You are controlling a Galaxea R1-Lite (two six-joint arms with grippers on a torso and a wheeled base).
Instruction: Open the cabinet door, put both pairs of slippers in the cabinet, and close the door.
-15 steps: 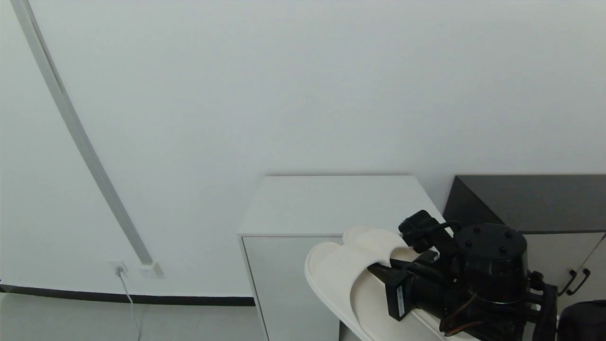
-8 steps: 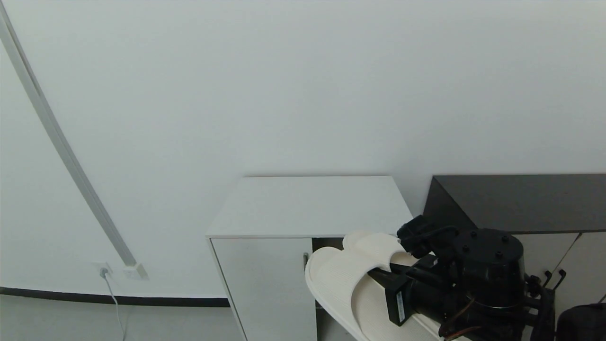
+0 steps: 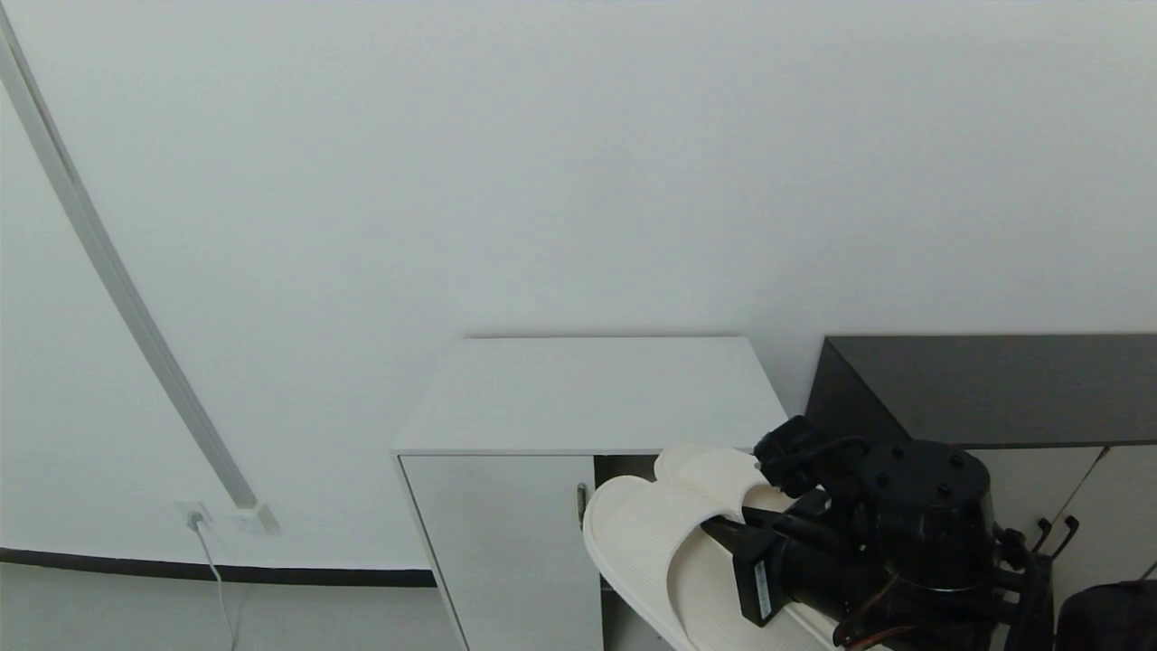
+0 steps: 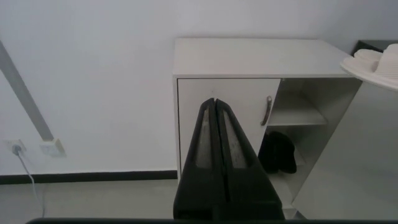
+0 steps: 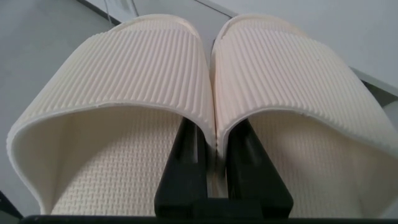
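A pair of cream slippers (image 3: pixel 655 533) (image 5: pixel 155 93) hangs side by side in my right gripper (image 3: pixel 720 522) (image 5: pixel 214 140), which is shut on the two inner strap edges. They are held level with the top of the white cabinet (image 3: pixel 587 393) (image 4: pixel 249 56), just in front of its open right half. The cabinet's left door (image 4: pixel 227 109) is closed and the right door (image 4: pixel 367 155) is swung open. A dark pair of slippers (image 4: pixel 278 152) stands on the lower shelf. My left gripper (image 4: pixel 215 124) is shut on nothing and points at the cabinet from farther back.
A dark-topped cabinet (image 3: pixel 985 384) with black handles (image 3: pixel 1053 533) stands directly right of the white one. A wall socket with a cable (image 3: pixel 192 520) and a slanting conduit (image 3: pixel 117 271) are on the wall at left. Bare floor (image 4: pixel 93 199) lies before the cabinet.
The head camera has shifted, so the cabinet sits farther left in the picture and its open side shows. My right gripper still holds the cream slippers in the same way.
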